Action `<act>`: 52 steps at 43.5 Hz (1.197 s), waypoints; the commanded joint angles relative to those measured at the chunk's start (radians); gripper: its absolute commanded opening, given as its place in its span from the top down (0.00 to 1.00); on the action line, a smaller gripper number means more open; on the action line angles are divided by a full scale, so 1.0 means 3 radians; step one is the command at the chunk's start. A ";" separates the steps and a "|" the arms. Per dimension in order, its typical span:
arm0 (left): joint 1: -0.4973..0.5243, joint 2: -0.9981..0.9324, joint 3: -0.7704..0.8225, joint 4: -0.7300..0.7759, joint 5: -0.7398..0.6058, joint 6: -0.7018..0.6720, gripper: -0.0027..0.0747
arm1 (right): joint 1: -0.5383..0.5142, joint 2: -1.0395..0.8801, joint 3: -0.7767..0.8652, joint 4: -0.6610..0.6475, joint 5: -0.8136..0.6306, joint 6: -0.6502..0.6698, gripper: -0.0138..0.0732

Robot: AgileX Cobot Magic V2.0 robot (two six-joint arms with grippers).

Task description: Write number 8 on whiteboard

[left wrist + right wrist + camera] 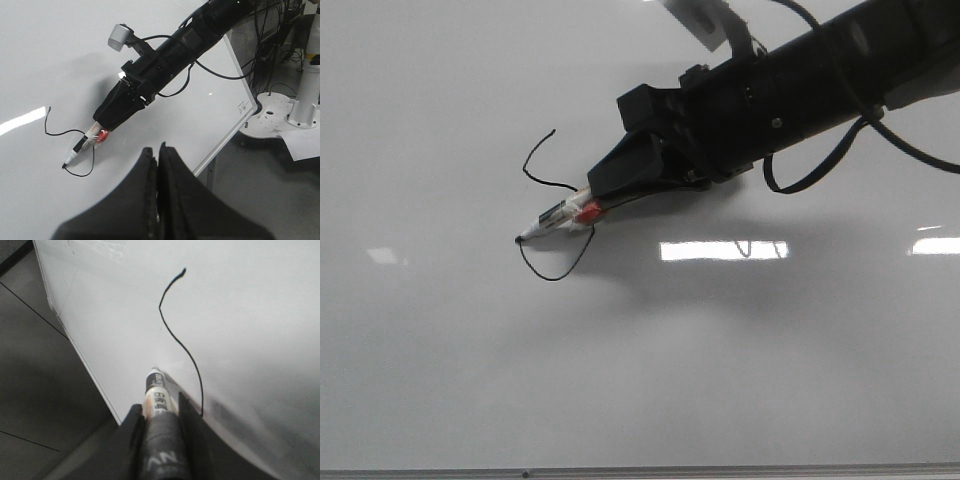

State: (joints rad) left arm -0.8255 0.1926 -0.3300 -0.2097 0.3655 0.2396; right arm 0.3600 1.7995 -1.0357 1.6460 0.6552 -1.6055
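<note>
One marker (558,222) pinched in right gripper (582,212) fingers — tip on whiteboard (440,380), number 8 (552,205) unfinished; left gripper (159,160) fingers pressed together.

front overhead, wrists close, whiteboard (440,380) shared

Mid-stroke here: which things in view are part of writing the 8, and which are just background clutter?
In the job:
- whiteboard
- marker, held by the right gripper
- unfinished number 8 stroke

Just about:
- left gripper, shut, holding nothing
- white robot base beyond the board
- cables
</note>
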 commanded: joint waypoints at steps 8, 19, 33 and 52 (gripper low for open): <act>0.0002 0.0032 -0.0088 -0.0038 -0.0241 -0.0029 0.99 | -0.0020 -0.0189 -0.0121 0.0286 -0.0117 -0.0010 0.92; 0.0002 0.0032 -0.0088 -0.0038 -0.0241 -0.0029 0.99 | -0.0049 -0.0356 -0.0104 0.0241 -0.0157 -0.0010 0.92; 0.0002 0.0032 -0.0088 -0.0038 -0.0241 -0.0029 0.99 | -0.0331 -0.0604 0.0059 0.0146 -0.0157 -0.0009 0.92; 0.0002 0.0032 -0.0088 -0.0038 -0.0241 -0.0029 0.99 | -0.0367 -0.0719 -0.0121 0.0139 -0.0134 -0.0009 0.92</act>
State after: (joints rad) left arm -0.8255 0.1926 -0.3300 -0.2097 0.3655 0.2396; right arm 0.2503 1.6170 -1.0178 1.6442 0.6167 -1.6037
